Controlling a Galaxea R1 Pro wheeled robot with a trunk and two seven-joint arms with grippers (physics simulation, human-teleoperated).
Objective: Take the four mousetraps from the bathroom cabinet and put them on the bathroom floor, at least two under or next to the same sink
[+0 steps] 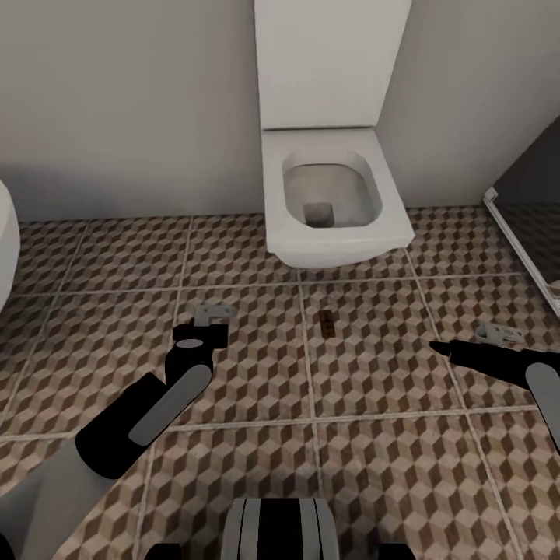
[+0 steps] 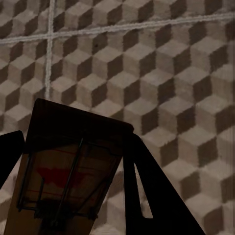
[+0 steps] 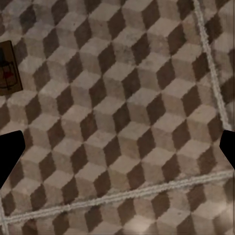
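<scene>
Bathroom floor (image 1: 373, 435) is that busy cube-pattern tile, toilet (image 1: 330, 194) against the wall straight ahead, sink (image 1: 6, 241) rim just peeking in at the left edge. Left gripper (image 1: 204, 334) hangs well above the tiles, clamped on a mousetrap (image 2: 68, 171): tan board, dark wire, red mark. Another mousetrap (image 1: 327, 323) already lies on the floor in front of the toilet. Right gripper (image 1: 439, 348) looks spread and empty. Risk, I'd say: dropping here leaves it well away from the sink, and it's tiny enough to flip or skid on release.
</scene>
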